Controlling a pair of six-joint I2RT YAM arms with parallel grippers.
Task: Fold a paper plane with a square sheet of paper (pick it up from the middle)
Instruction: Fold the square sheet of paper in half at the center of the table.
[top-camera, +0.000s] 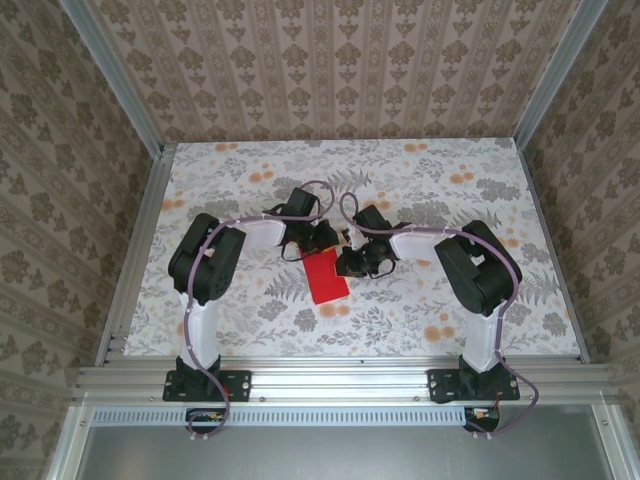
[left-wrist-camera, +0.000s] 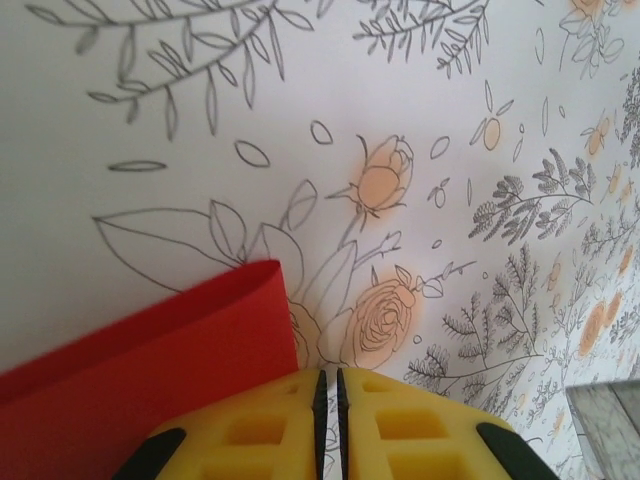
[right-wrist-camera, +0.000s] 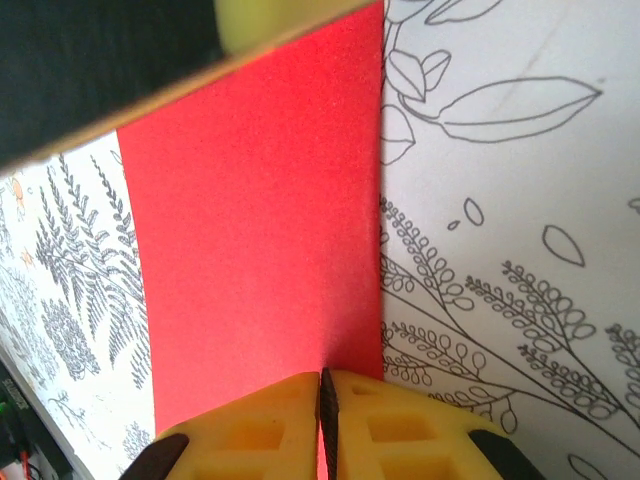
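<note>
far table (top-camera: 400, 165) free | centre blocked (left arm (top-camera: 250, 235), right arm (top-camera: 425, 242) over square sheet of paper (top-camera: 325, 278))

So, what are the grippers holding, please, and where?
The red paper: the right gripper seems to pinch its edge; with the left gripper I cannot tell.

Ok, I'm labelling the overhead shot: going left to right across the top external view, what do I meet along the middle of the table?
left arm → square sheet of paper → right arm
</note>
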